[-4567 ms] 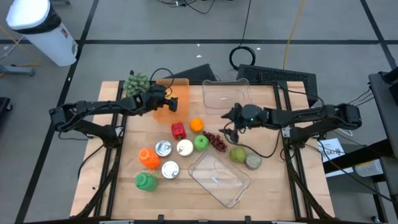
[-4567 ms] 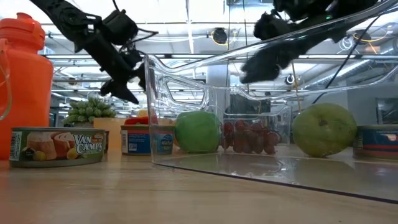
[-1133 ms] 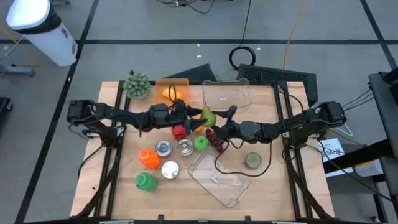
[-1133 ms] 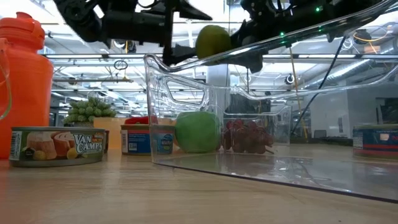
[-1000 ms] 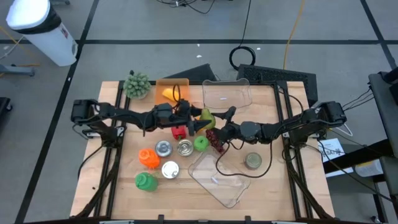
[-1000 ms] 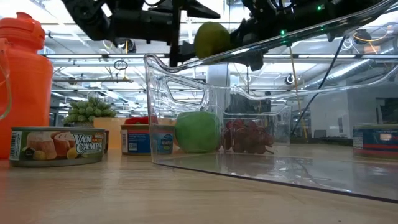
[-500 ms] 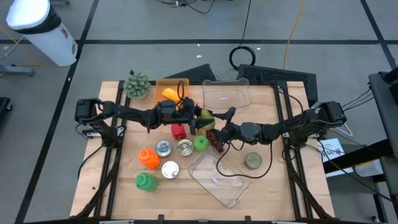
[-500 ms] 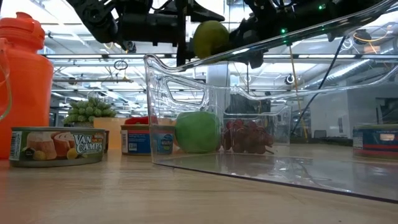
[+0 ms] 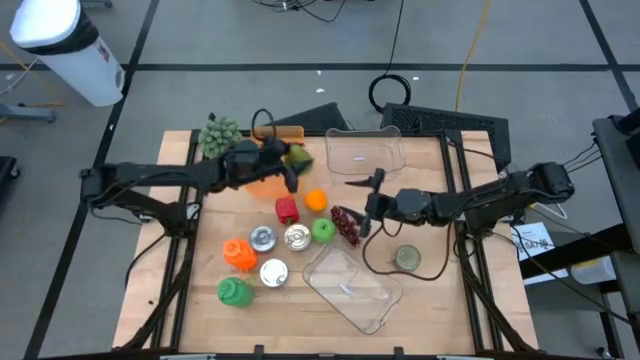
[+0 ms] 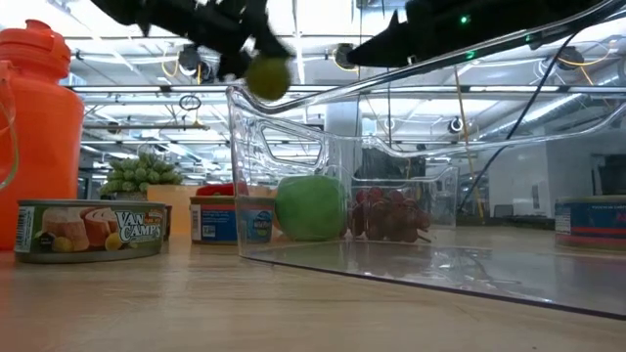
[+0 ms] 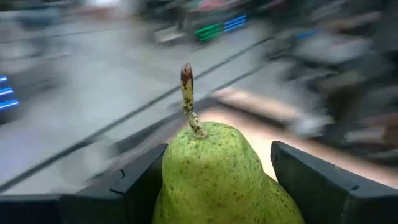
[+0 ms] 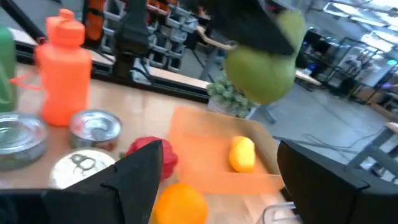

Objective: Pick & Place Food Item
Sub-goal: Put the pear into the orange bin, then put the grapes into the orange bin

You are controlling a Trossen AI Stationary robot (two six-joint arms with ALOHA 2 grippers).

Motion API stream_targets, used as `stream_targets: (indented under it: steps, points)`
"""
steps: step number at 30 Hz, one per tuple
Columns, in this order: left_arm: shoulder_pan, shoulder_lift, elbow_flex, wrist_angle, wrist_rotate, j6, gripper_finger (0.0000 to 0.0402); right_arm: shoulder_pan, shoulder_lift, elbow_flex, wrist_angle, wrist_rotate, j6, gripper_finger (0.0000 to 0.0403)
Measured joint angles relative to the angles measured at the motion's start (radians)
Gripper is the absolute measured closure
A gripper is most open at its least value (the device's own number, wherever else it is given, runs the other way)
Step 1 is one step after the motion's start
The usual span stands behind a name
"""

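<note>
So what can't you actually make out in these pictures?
- Pear: its lower half is cut off by the left wrist view's edge.
- Left hand: in the high view, it hides part of the pear.
- Orange tray: the right wrist view is blurred; the yellow item on it can't be identified.

four cans [image 9: 263, 238], two clear containers [image 9: 352, 286]

The high camera is looking straight down on the whole bench [image 9: 420, 300] from far above. The low camera is sitting at bench height, facing across it. Each wrist camera is peering closely forward between its own jaws. All 4 views are sharing the pear [image 11: 217, 180], held between the left jaws.
</note>
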Motion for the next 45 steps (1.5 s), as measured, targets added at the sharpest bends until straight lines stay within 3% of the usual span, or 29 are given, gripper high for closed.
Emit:
stream_targets:
  steps: [3,6,12,16,20,27,29,34,39,45]
  points:
    - [0.001,-0.012,-0.046,-0.052,-0.177,-0.001,0.0125,-0.004,-0.020,0.000,-0.025,-0.019,0.005,0.0112]
    - [0.004,-0.010,-0.132,-0.045,-0.268,-0.046,0.0125,-0.018,-0.022,0.000,-0.045,-0.019,0.005,0.0113]
    - [0.029,-0.007,-0.343,0.102,-0.478,-0.106,0.0125,-0.050,-0.020,0.000,-0.074,-0.024,0.041,0.0113]
    - [0.058,-0.007,-0.449,0.249,-0.475,-0.115,0.0125,-0.071,-0.020,0.000,-0.078,-0.092,0.066,0.0113]
    - [0.084,-0.007,-0.483,0.279,-0.467,-0.130,0.0124,-0.080,-0.020,0.000,-0.084,-0.102,0.084,0.0114]
    - [0.104,-0.007,-0.484,0.270,-0.401,-0.155,0.0023,-0.082,-0.020,0.000,-0.100,-0.104,0.110,0.0108]
    - [0.107,-0.007,-0.484,0.272,-0.376,-0.159,0.0011,-0.082,-0.020,0.000,-0.120,-0.106,0.125,0.0106]
    - [0.107,-0.007,-0.484,0.274,-0.368,-0.159,0.0031,-0.082,-0.021,0.000,-0.189,-0.180,0.227,0.0104]
    - [0.104,-0.007,-0.484,0.276,-0.368,-0.161,0.0049,-0.082,-0.021,0.000,-0.361,-0.188,0.371,0.0108]
    - [0.089,-0.007,-0.484,0.276,-0.367,-0.163,0.0047,-0.077,-0.005,-0.018,-0.457,-0.252,0.538,0.0110]
